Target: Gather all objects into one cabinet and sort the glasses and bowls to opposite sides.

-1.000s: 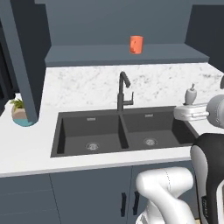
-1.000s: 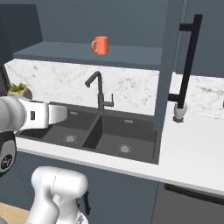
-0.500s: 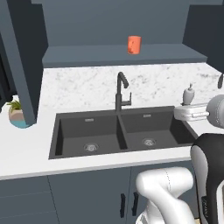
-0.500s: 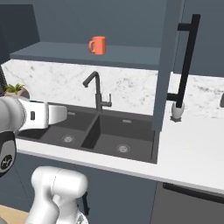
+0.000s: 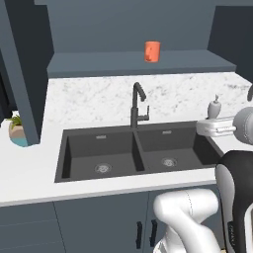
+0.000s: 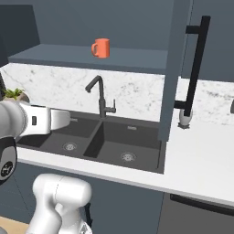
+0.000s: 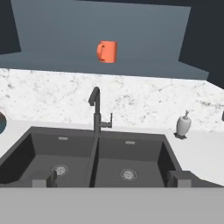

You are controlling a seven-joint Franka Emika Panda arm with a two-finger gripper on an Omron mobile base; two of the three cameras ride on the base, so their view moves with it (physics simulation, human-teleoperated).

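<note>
An orange cup (image 5: 152,51) with a handle stood upright on the long shelf of the dark slate-blue cabinet (image 5: 99,64), well above the faucet (image 5: 138,105) and slightly right of it. Below, a black double sink (image 5: 118,153) was set into the white table (image 5: 29,173), backed by marbled stone. A white soap dispenser (image 7: 183,125) stood on the table to the right of the sink; a potted plant (image 5: 18,129) sat at the far left. The pincer (image 7: 111,179) hung empty over the sink's near edge, its fingertips (image 7: 43,180) spread wide apart, well clear of the cup.
</note>
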